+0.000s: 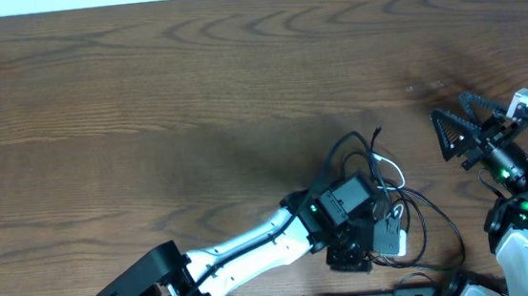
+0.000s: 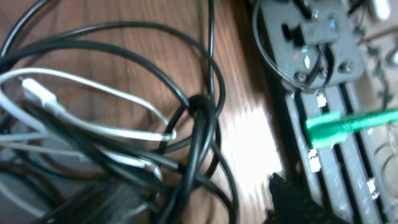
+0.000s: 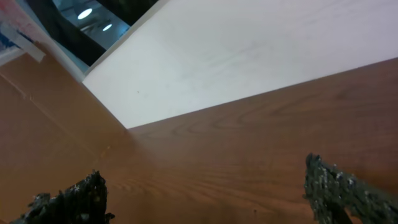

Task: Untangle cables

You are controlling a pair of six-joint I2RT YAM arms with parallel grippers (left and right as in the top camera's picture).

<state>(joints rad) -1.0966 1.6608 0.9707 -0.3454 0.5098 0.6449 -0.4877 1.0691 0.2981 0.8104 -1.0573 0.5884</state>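
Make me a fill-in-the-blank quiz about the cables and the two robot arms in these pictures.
1. The tangle of cables lies at the tip of the ____ arm.
2. One thin cable among the black cables is ____ in colour.
3. The right gripper stands ____, with nothing between its fingers, well apart from the tangle.
Missing words: left; white; open.

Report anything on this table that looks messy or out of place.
The cables lie in a tangled heap near the front edge of the table. The black cables loop and cross over the white cable, bunching into a knot. Nothing else stands out.
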